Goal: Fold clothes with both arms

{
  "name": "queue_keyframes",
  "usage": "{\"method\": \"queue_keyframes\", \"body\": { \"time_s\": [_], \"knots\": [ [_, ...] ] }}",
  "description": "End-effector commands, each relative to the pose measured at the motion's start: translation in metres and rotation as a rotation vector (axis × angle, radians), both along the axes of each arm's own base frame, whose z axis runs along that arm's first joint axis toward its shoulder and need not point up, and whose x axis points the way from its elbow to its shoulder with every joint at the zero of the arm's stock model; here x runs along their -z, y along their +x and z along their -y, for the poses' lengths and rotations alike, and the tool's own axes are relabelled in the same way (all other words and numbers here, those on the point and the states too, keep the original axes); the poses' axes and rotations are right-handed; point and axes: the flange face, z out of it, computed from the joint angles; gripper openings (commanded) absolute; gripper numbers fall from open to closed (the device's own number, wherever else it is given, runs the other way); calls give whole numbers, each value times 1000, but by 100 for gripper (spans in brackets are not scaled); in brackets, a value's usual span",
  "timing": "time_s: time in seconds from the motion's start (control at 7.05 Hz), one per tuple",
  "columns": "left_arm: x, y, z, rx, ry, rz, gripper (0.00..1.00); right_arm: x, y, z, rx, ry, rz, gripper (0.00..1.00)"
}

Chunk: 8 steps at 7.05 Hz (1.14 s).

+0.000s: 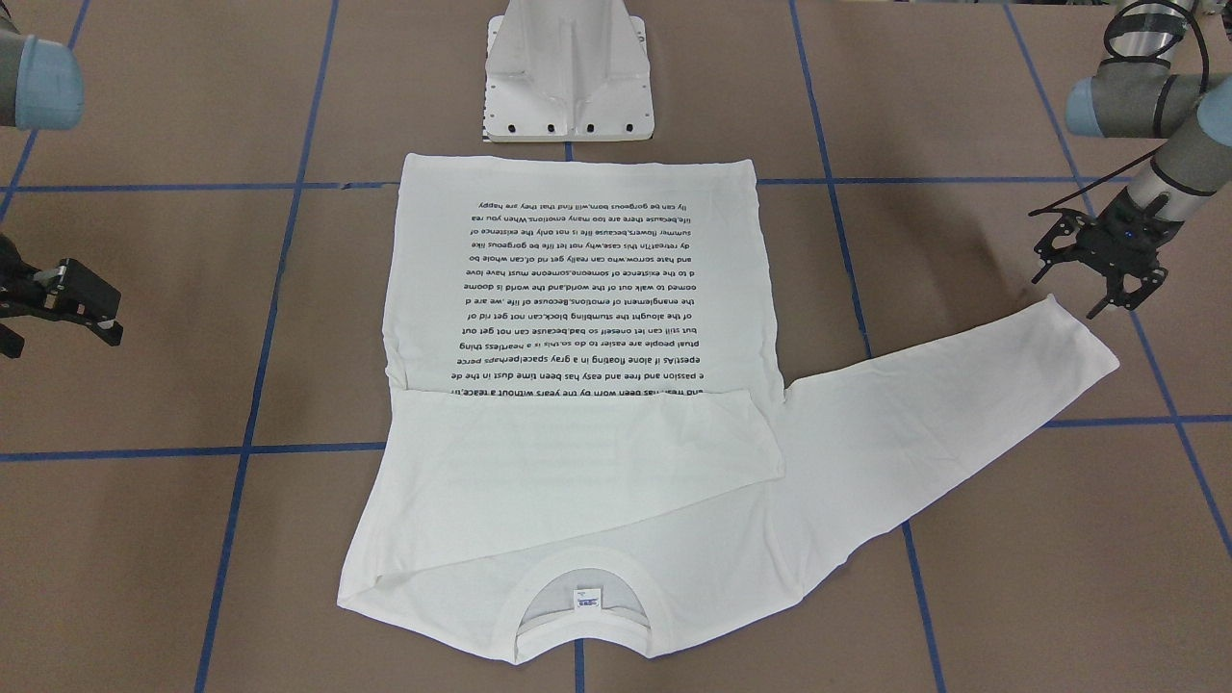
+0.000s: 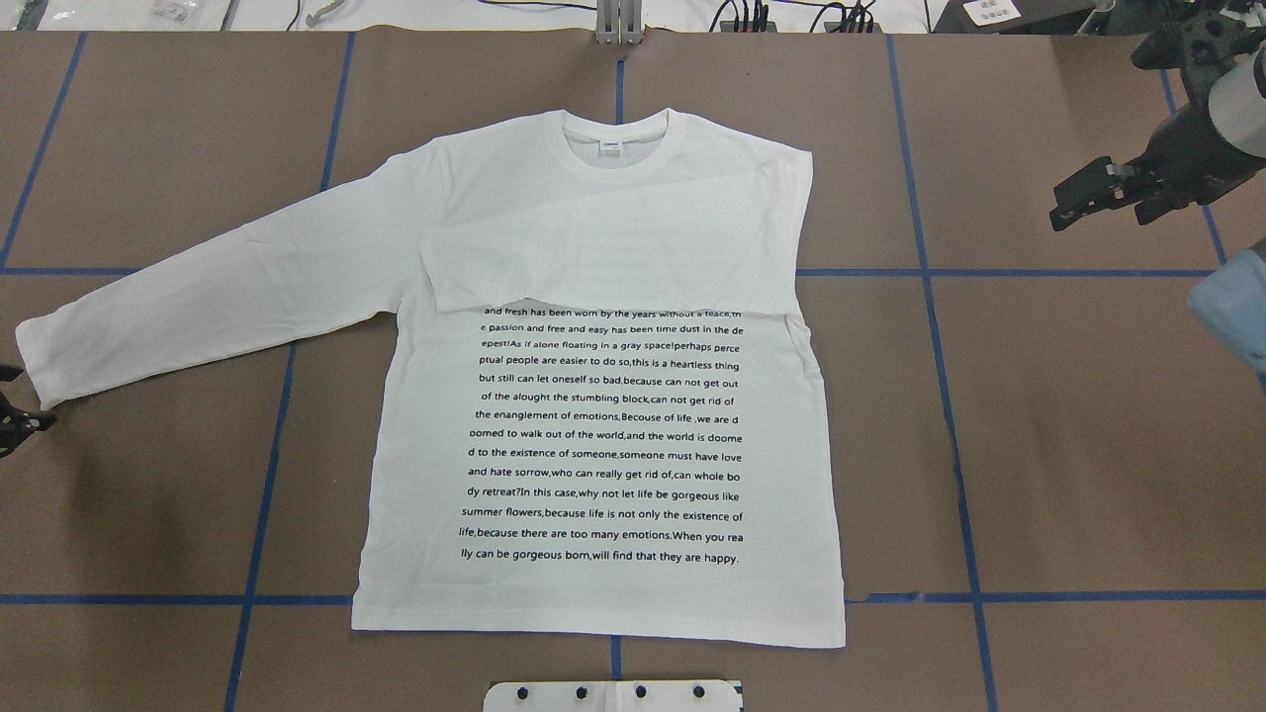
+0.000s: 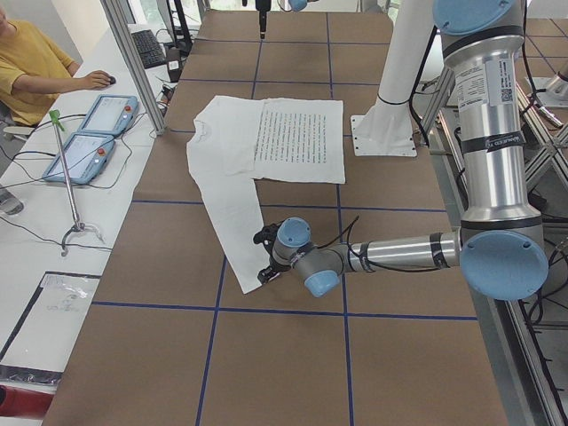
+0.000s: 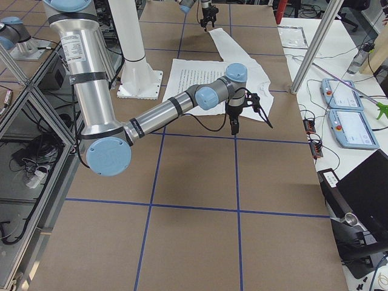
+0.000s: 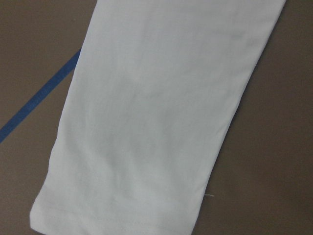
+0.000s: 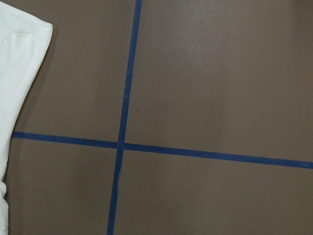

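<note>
Lying flat: white long-sleeved black-lettered T-shirt point(image 2: 603, 445). One sleeve point(image 2: 613, 267) folded across chest; other sleeve point(image 2: 218, 297) stretched out, cuff point(image 2: 45, 361) just beside black left gripper point(image 1: 1073, 289), jaws spread. Black right gripper point(image 2: 1068, 203) spread, well apart.

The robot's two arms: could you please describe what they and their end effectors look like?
Both the left arm and the right arm are silver-grey tubes with light blue joint caps, black bands, a small printed label on the large tube, and black cables looping near the wrists. The left end effector and the right end effector are black, angular and two-fingered.
</note>
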Motion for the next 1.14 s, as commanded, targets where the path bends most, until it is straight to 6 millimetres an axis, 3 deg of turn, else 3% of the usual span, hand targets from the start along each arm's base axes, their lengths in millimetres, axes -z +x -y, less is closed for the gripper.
{"method": "queue_keyframes", "body": {
  "time_s": [0.0, 0.14, 0.43, 0.57, 0.85, 0.99],
  "knots": [
    [-3, 1, 1, 1, 1, 0, 72, -2, 1, -2, -3, 0, -5, 100],
    [-1, 2, 2, 2, 4, -3, 58, -1, 1, -2, -3, 2, -4, 100],
    [4, 4, 6, 3, 13, -10, 13, 1, 1, -1, -2, 5, -1, 100],
    [6, 5, 6, 3, 18, -14, 0, 3, 1, -2, -3, 7, 0, 100],
    [16, 5, 7, -4, 37, -32, 0, 4, 1, -2, -3, 8, 1, 100],
    [39, 6, 10, -5, 76, -59, 0, 4, 1, -2, -3, 10, 1, 100]
  ]
}}
